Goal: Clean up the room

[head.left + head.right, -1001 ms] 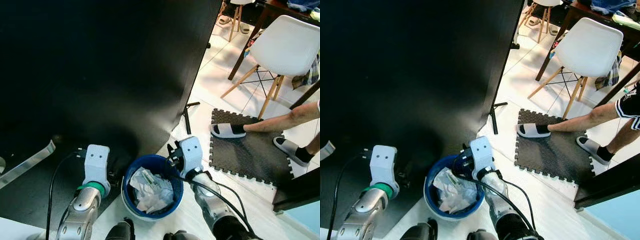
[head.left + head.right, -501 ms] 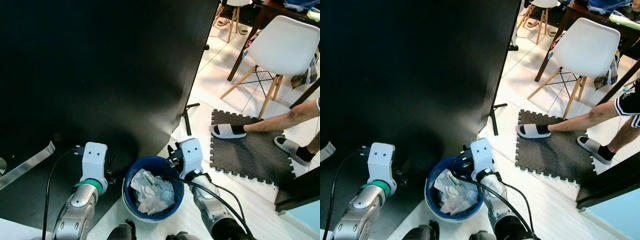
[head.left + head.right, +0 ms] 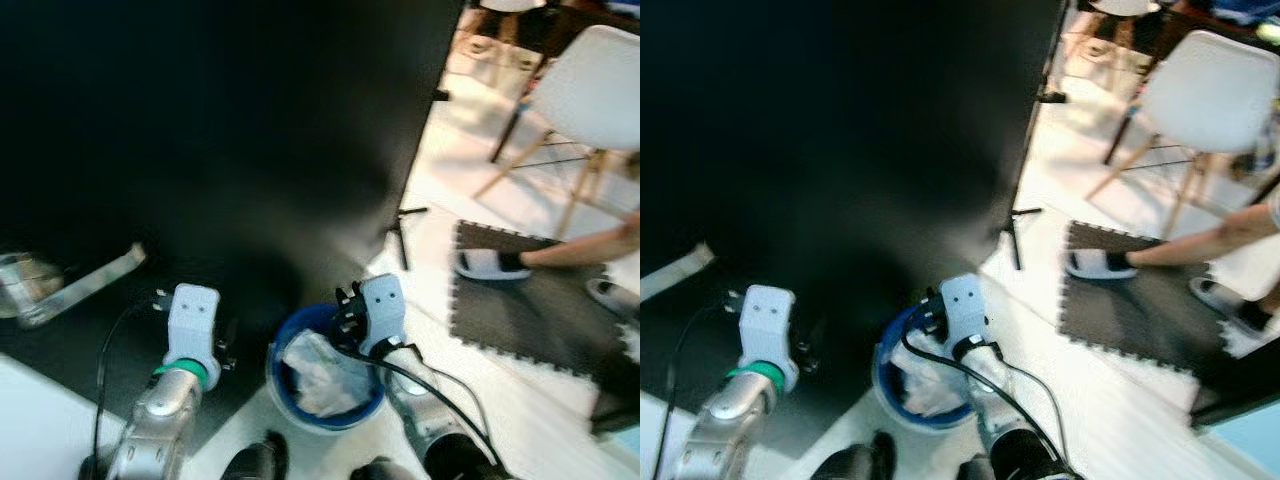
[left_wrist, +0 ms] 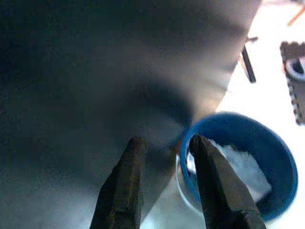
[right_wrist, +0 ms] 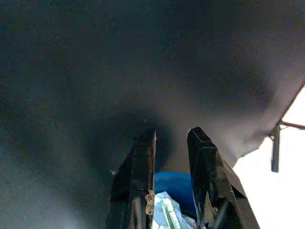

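A blue bin (image 3: 283, 352) holding crumpled white paper (image 3: 318, 362) stands on the floor at the edge of a black door. My right gripper (image 5: 172, 136) hangs over the bin's right rim, with its fingers apart and nothing pinched between them. In the right wrist view the bin (image 5: 172, 186) and paper show between the finger bases. My left gripper (image 4: 167, 140) is open in front of the black door, just left of the bin (image 4: 267, 157), and holds nothing. The eye views are blurred.
A stand's leg (image 3: 402, 240) lies on the white floor beside the door. To the right are a dark foam mat (image 3: 540, 320), a person's sandalled foot (image 3: 485, 265) and a white chair (image 3: 590, 70). A silvery lever handle is on the door at left.
The whole picture has shifted right and blurred, so the camera has turned. The bin shifted with the floor. Both arms have moved with the camera.
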